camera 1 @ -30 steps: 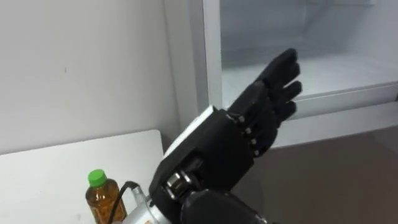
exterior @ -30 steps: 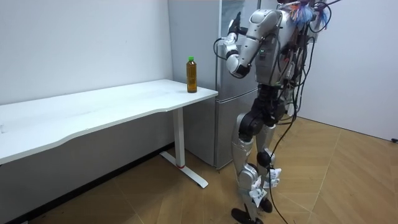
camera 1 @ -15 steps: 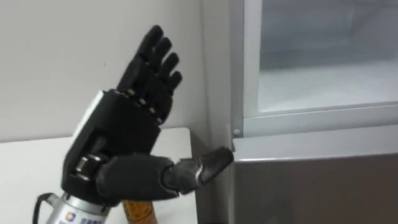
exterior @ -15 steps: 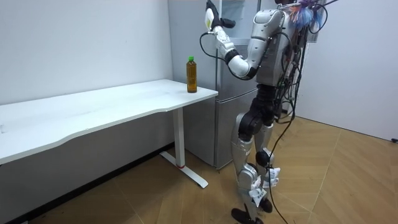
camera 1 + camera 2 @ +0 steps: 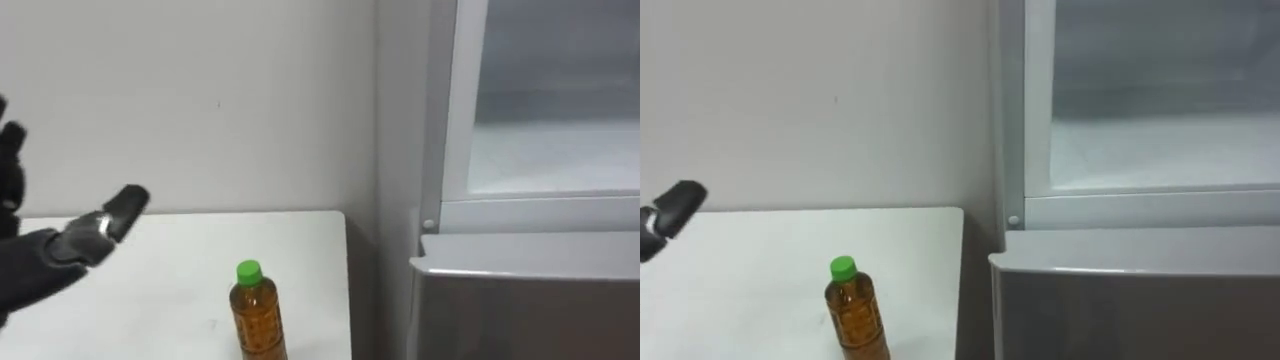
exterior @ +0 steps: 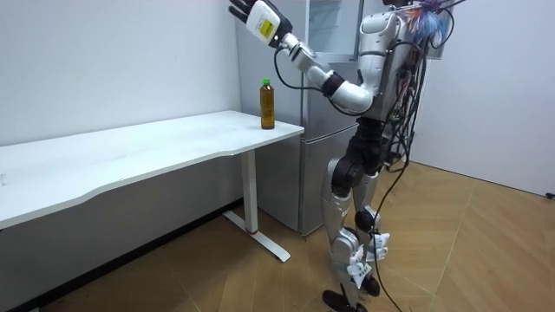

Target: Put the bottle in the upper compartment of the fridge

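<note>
Bottle (image 5: 255, 318) stood upright on counter (image 5: 170, 250), untouched. Left hand (image 5: 45, 255) hung up-left of the bottle, well apart, fingers spread, empty. Open upper fridge (image 5: 545, 150) lay to the bottle's right. Best approach: bring the hand down level with the bottle's body and wrap below the cap.

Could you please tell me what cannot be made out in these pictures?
- Bottle: its base is cut off by both eye views' lower edge.
- Left hand: mostly cut off by the left eye view's left edge.
- Upper fridge: the interior's top and right side are cut off by the eye views' edges.
</note>
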Available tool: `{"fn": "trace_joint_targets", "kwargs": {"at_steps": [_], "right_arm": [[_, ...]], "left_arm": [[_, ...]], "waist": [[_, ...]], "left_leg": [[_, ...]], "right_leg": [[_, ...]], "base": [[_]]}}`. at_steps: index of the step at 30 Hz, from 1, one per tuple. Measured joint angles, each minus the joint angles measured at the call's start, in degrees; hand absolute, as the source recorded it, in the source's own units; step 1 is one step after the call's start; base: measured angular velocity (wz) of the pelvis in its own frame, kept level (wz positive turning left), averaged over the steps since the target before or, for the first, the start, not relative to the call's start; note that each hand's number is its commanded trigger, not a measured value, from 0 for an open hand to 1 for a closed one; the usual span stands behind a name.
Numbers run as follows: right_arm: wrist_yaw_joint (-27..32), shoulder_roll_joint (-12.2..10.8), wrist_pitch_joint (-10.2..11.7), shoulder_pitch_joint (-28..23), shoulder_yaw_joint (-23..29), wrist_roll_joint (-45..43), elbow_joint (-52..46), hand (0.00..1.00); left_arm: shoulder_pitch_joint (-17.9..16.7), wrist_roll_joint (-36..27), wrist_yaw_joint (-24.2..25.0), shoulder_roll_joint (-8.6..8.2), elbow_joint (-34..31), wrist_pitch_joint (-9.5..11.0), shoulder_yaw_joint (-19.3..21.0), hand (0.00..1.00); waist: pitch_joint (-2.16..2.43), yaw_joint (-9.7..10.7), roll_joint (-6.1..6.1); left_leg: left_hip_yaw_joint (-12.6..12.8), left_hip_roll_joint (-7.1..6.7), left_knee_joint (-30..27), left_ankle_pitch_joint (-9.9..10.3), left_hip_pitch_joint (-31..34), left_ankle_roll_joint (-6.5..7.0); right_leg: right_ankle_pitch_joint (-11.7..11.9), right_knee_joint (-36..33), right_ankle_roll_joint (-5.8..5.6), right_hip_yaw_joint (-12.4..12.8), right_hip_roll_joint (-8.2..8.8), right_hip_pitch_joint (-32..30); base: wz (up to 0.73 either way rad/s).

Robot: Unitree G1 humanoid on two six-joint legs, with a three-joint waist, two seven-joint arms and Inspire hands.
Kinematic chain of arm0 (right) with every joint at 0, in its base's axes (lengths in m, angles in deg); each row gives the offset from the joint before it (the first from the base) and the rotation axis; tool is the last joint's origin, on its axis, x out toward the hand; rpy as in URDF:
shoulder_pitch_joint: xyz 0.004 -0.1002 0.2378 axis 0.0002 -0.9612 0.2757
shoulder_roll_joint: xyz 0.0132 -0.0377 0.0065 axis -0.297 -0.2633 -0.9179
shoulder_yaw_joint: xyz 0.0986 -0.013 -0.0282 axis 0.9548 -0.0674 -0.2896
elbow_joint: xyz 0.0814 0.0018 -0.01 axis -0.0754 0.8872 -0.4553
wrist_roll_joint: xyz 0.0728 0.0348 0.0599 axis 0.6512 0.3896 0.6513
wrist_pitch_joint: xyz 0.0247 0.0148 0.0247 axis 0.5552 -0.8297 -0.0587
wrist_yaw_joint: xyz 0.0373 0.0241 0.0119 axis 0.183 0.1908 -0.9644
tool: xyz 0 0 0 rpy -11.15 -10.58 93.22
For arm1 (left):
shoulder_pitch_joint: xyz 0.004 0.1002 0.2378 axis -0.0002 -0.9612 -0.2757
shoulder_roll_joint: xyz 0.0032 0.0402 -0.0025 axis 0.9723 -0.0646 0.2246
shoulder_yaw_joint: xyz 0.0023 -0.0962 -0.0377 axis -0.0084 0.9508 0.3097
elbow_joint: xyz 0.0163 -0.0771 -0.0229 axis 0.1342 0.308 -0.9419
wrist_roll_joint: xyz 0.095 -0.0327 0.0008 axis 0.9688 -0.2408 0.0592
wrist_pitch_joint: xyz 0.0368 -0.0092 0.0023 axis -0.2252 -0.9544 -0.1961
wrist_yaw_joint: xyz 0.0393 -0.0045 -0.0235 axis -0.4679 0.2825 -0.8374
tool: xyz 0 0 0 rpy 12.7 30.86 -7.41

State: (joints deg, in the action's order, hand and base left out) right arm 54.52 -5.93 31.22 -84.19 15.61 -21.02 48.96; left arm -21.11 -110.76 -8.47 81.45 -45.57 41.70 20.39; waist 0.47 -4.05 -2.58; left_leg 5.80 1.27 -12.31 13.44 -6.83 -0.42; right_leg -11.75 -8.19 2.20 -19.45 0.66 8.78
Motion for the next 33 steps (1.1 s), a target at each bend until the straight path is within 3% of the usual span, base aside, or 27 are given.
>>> {"fn": "trace_joint_targets", "kwargs": {"at_steps": [3,4,7,9,15,25,28,33], "right_arm": [[0.59,-0.01,0.01,-2.01,1.4,0.02,-2.0,0.0],[0.83,0.01,0.02,-2.31,1.75,-0.01,-2.27,0.0],[1.12,0.02,-0.37,-3.48,3.18,-0.13,-3.69,0.0],[1.12,0.0,-0.71,-4.22,3.44,-0.27,-4.37,0.0],[1.63,0.06,-1.9,-4.32,4.6,-2.68,-4.61,0.0],[1.6,0.02,-2.96,-4.15,4.84,-5.99,-5.44,0.0],[0.92,0.0,-3.0,-3.61,4.46,-6.82,-5.62,0.0],[-0.1,-0.01,-2.9,-3.73,4.43,-6.86,-5.82,0.0]], "left_arm": [[-1.97,-1.04,-5.31,0.01,3.69,1.02,4.28,0.0],[-3.31,-1.04,-7.17,-0.04,5.93,1.53,5.51,0.0],[-7.6,-1.26,-11.54,-0.84,11.47,1.68,6.22,0.0],[-9.1,-2.2,-13.69,-1.33,13.61,1.75,6.26,0.0],[-10.61,-4.7,-17.3,-1.73,29.29,1.83,6.58,0.0],[-12.06,-4.73,-17.84,-2.45,58.4,1.92,-2.15,0.0],[-12.15,-3.57,-15.92,-2.48,68.34,1.87,-7.82,0.0],[-12.42,0.28,-12.23,-2.55,81.64,1.84,-10.96,0.0]], "waist": [[-0.2,-1.3,-0.64],[-0.48,-1.38,-0.54],[-0.46,-1.69,-1.43],[-0.5,-1.43,-1.28],[-0.46,-1.06,-1.03],[-0.25,-0.95,-0.32],[-0.33,-0.71,0.46],[-0.35,-0.25,0.8]], "left_leg": [[-1.49,-0.19,0.09,0.01,-0.8,0.01],[-1.87,-0.31,0.17,0.01,-0.93,0.01],[-1.96,-0.79,0.2,0.01,-0.95,0.02],[-2.2,-0.88,0.22,0.03,-1.01,0.05],[-2.1,-0.85,0.26,0.03,-1.45,0.06],[-1.64,-0.85,0.99,0.03,-1.97,0.07],[-1.27,-0.88,0.89,0.04,-1.68,0.07],[-0.53,-0.77,0.91,0.11,-1.78,0.16]], "right_leg": [[-0.15,-0.51,-0.09,0.24,0.12,0.52],[-0.2,-0.62,-0.1,0.23,0.16,0.6],[-0.6,-0.74,-0.2,0.75,0.25,0.27],[-0.95,-1.05,-0.28,0.85,0.28,0.18],[-1.37,-1.83,-0.17,1.02,0.35,0.24],[-1.36,-1.9,-0.16,1.69,0.36,0.4],[-1.37,-1.75,-0.18,1.61,0.38,0.32],[-1.37,-1.56,-0.18,1.68,0.35,0.43]], "base": [[-0.04],[0.0],[0.0],[0.06],[0.01],[-0.04],[0.03],[-0.02]]}}
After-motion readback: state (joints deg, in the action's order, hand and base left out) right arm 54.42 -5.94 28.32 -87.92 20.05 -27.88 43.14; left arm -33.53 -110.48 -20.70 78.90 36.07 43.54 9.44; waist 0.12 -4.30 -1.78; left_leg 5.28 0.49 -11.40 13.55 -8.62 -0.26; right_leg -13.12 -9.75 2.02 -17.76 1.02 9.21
